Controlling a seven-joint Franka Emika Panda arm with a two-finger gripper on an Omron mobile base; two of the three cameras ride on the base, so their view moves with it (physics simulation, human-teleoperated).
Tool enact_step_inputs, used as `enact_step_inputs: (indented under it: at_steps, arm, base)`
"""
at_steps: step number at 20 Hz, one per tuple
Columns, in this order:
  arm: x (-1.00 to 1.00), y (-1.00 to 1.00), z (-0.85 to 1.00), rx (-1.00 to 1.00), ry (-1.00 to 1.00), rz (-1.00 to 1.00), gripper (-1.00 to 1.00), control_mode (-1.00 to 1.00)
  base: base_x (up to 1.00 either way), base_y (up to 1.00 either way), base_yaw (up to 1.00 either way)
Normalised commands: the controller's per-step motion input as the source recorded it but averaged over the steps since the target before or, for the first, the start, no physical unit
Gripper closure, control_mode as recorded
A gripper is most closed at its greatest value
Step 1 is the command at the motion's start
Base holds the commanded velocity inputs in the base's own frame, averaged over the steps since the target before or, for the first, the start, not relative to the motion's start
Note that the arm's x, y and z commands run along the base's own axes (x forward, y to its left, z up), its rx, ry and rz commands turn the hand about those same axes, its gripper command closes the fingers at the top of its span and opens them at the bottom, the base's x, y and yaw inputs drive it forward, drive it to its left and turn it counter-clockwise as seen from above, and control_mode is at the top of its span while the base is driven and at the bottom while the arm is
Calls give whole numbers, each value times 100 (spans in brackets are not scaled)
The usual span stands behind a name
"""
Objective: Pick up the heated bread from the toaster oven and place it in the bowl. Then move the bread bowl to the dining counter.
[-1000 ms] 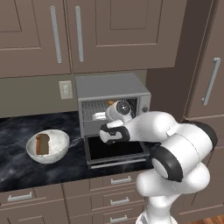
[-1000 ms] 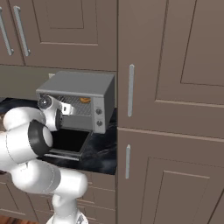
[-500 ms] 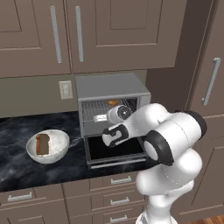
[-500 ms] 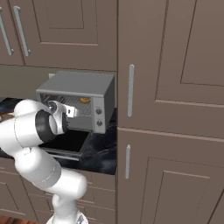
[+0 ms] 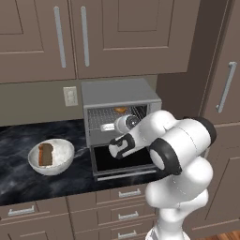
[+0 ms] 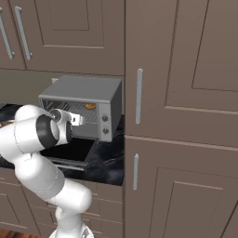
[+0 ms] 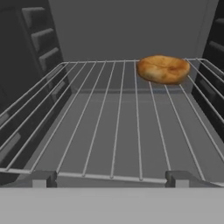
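The hand view looks along the wire rack [image 7: 113, 127] to the heated bread [image 7: 163, 68] at its far right corner, well ahead of the tool [image 7: 111, 177], whose tips stand wide apart and empty. The left base view adds the open toaster oven [image 5: 119, 96] and, left on the counter [image 5: 23, 180], the bowl [image 5: 58, 161] holding a brown slice [image 5: 45, 154].

Black marble worktop [image 5: 28, 180] bears toaster oven [image 5: 119, 96] and bowl [image 5: 51, 157].

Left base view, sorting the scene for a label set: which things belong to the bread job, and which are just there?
Job:
- heated bread, at the back of the rack
- toaster oven, door down
- bowl

Just there:
- brown bread slice, standing in the bowl
- wall outlet
- cabinets
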Motion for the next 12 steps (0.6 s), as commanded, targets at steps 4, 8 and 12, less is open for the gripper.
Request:
enact_step_inputs:
  at_steps: [4, 8, 12]
  arm:
    - [0, -4, -10, 0, 1, -4, -100, -100]
    - [0, -9, -9, 0, 7, -3, -100, -100]
    - [0, -14, -14, 0, 11, -3, -100, -100]
  base:
    - [0, 0, 0]
    - [0, 0, 0]
    - [0, 0, 0]
